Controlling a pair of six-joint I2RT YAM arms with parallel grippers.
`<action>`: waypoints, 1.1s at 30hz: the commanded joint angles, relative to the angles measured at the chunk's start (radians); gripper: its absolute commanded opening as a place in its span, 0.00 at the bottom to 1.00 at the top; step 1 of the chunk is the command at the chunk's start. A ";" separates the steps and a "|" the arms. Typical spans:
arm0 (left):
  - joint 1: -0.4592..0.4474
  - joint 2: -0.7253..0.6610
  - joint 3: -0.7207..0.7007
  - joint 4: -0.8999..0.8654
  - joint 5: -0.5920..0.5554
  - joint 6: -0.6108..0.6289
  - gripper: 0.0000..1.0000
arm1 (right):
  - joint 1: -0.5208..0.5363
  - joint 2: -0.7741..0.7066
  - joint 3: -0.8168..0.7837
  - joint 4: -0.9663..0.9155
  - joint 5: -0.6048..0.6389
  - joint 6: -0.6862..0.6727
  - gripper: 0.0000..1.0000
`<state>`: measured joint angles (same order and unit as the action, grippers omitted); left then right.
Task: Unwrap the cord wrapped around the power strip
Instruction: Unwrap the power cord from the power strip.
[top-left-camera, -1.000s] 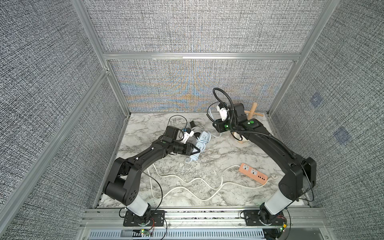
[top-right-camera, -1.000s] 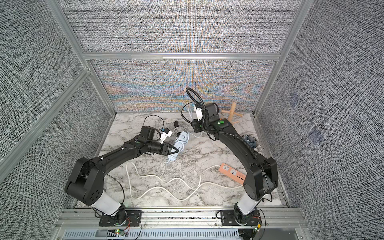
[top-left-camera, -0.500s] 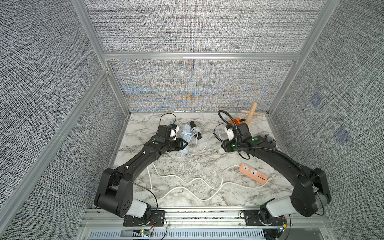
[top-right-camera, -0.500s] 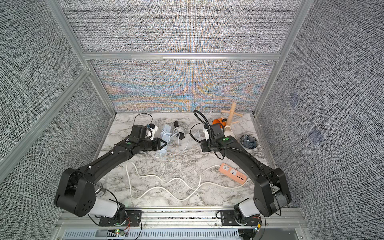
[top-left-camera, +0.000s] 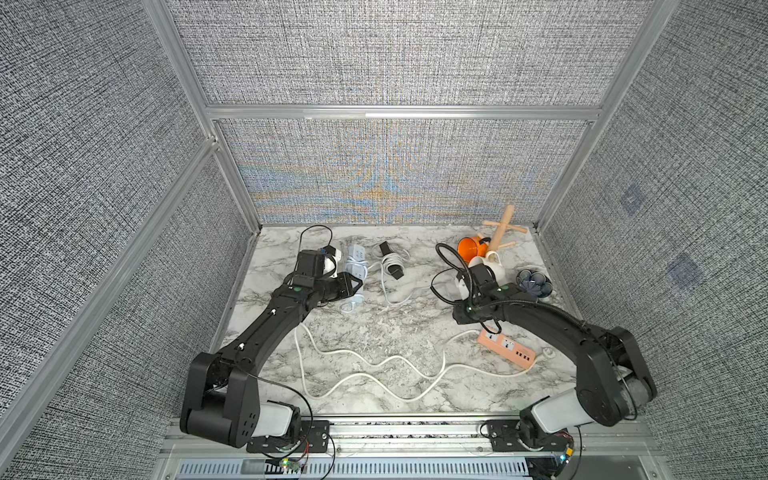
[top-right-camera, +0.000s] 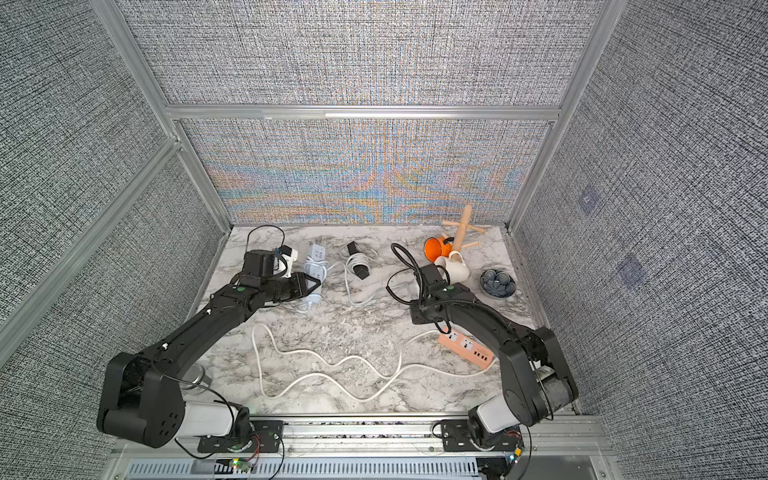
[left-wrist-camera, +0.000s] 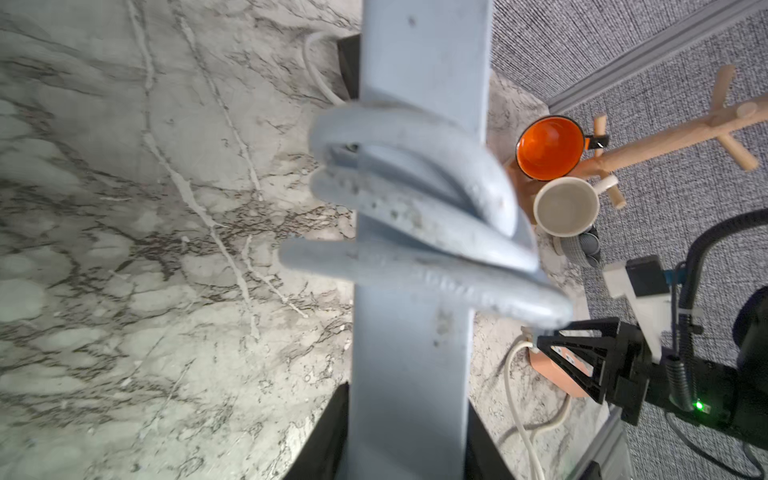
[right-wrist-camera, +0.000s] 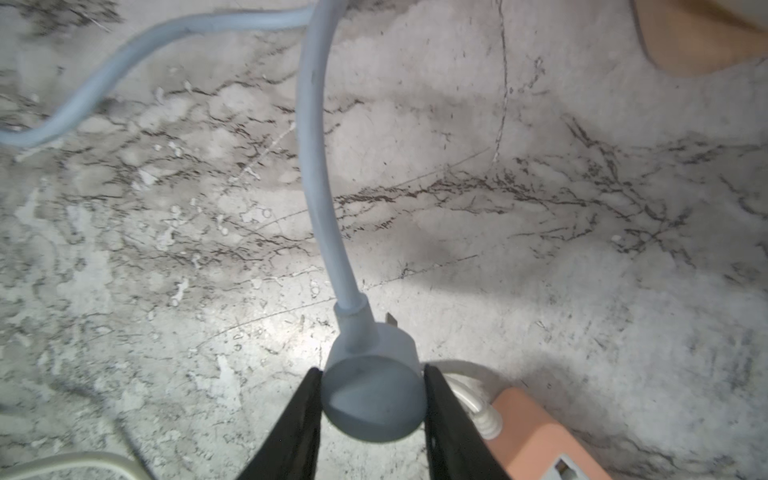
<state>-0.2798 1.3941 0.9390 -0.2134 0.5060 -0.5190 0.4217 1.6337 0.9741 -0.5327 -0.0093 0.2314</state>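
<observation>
The light-blue power strip (top-left-camera: 356, 268) is held up off the table at the back left, with its light-blue cord (left-wrist-camera: 415, 216) still looped around its middle. My left gripper (left-wrist-camera: 407, 395) is shut on the strip's near end (top-right-camera: 314, 270). The free part of the cord (top-left-camera: 399, 296) trails right across the marble to its round plug (right-wrist-camera: 374, 399). My right gripper (right-wrist-camera: 372, 370) is shut on that plug, low over the table beside the orange strip. In both top views the right fingertips are hidden under the wrist (top-left-camera: 478, 307).
An orange power strip (top-left-camera: 505, 348) lies at front right, and its white cord (top-left-camera: 374, 365) snakes along the front. A black adapter wound in white cord (top-left-camera: 390, 262) sits at the back. Orange mug (top-left-camera: 471, 247), white mug (top-left-camera: 490, 266), wooden mug tree (top-left-camera: 500, 232) and dark bowl (top-left-camera: 534, 282) fill the back right corner.
The left gripper carried the strip back and left. The right gripper came down from high at the back centre to the right with the plug, drawing cord out across the table.
</observation>
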 joint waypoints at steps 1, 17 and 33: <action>0.000 0.015 0.017 0.025 0.129 0.036 0.00 | 0.010 -0.049 0.021 0.078 -0.095 -0.055 0.58; -0.013 0.003 0.037 -0.003 0.378 0.064 0.00 | 0.070 -0.025 -0.014 0.783 -0.387 -0.395 0.88; -0.051 -0.078 0.024 0.014 0.495 0.056 0.00 | 0.080 0.291 0.199 0.906 -0.520 -0.440 0.87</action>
<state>-0.3260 1.3277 0.9630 -0.2554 0.9398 -0.4747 0.4942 1.8938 1.1481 0.3317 -0.4953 -0.1875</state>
